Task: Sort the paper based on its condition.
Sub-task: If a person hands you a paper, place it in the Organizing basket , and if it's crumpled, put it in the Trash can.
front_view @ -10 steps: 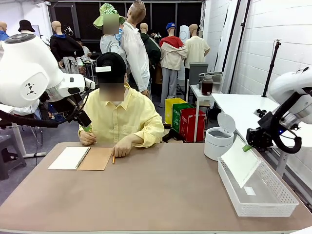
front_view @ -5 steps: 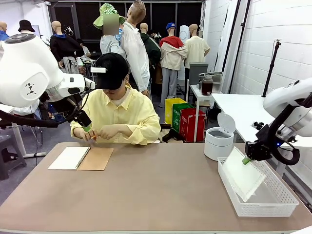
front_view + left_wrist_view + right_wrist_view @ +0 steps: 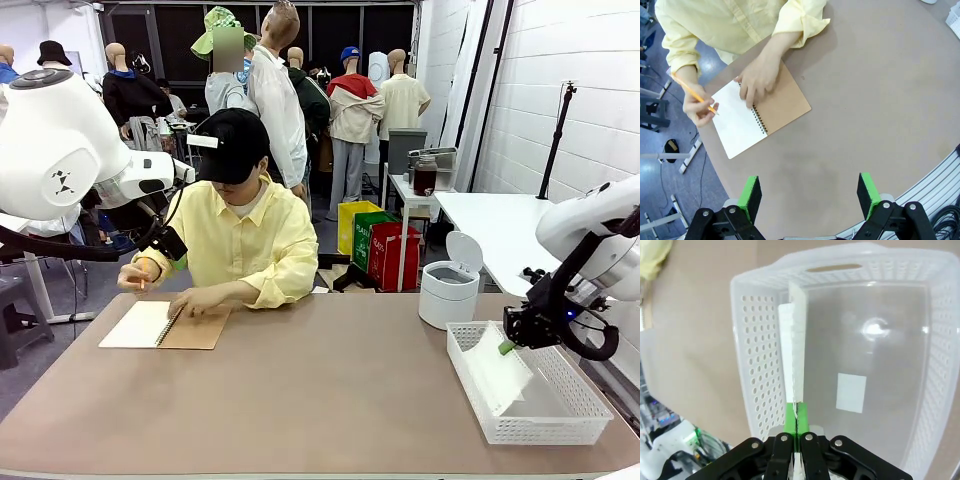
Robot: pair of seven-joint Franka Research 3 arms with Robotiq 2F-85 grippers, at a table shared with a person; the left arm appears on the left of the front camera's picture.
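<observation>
At the right of the front view, the right gripper is pinched fully closed on the top edge of a smooth, flat white sheet of paper. The sheet slants down into the white perforated plastic basket at the lower right of the frame. In the right wrist view the sheet runs edge-on up the middle of the picture, close beside the basket's holed wall on the left, with its far end near the wall that has the handle slot.

The step in hand looks like laying this flat sheet in the basket. To do it well, the wrist should sink until the free end rests on the basket floor, away from the holed wall so that no corner snags. The jaws should part only then, and the gripper should lift straight off so the pads do not drag the sheet.

At the bottom of the left wrist view, the left gripper hangs wide open and empty over the bare brown table. It is well apart from the spiral-bound brown-covered notebook at the upper left, where a person's hand rests
</observation>
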